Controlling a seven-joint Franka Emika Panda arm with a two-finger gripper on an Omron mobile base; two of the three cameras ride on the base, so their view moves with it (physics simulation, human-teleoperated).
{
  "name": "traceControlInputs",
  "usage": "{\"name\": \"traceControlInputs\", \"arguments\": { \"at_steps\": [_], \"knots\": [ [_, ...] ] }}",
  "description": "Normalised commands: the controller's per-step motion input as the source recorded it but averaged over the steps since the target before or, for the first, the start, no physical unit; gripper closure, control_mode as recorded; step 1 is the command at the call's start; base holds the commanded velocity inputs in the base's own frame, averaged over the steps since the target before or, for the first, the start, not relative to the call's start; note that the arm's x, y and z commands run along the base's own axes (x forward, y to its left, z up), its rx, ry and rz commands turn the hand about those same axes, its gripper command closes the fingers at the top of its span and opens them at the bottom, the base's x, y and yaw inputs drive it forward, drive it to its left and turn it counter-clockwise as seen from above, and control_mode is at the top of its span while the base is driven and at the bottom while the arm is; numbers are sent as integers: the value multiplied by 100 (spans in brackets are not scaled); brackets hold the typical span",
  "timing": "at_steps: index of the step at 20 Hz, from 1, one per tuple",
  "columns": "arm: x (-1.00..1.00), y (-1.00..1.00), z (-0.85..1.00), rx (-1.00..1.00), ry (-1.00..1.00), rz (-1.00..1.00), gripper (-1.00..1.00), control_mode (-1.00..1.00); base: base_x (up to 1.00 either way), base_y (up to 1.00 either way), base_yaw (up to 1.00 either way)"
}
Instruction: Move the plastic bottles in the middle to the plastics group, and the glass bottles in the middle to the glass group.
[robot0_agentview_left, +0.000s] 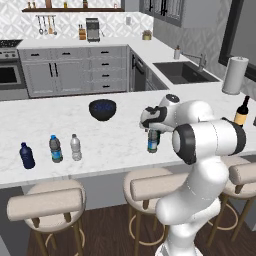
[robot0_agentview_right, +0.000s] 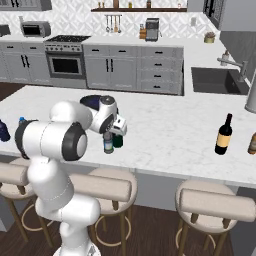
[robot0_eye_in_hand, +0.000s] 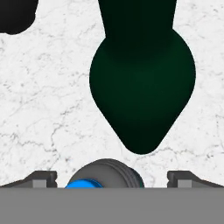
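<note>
1. In the left base view, the gripper is hanging over the middle of the white marble counter, directly above a small water bottle with a blue label band that is standing upright near the front edge. The dark green bottle is showing just behind it, mostly hidden by the hand. At the far left, three bottles are standing in a row: the navy bottle, a blue-labelled water bottle and a pale grey water bottle. A dark bowl is sitting behind them toward the middle. The tan-labelled wine bottle is standing at the far right.

2. In the right base view, the gripper is sitting over the same water bottle, with the green bottle just beside it. The tan-labelled wine bottle is standing well apart on the right.

3. In the hand view, the fingertips are standing wide apart, holding nothing, with the water bottle's blue cap lying between them. The green bottle is looming just beyond.
</note>
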Motion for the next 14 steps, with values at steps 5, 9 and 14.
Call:
{"name": "traceControlInputs", "arguments": {
  "at_steps": [5, 9, 14],
  "knots": [
    [2, 2, -23, 0, 1, -2, -100, -100, 0, 0, 0],
    [-26, 0, -25, 0, 5, -4, -100, -100, 0, 0, 0],
    [-34, 4, -33, 0, 10, -5, 100, -100, 0, 0, 0]
  ]
}}
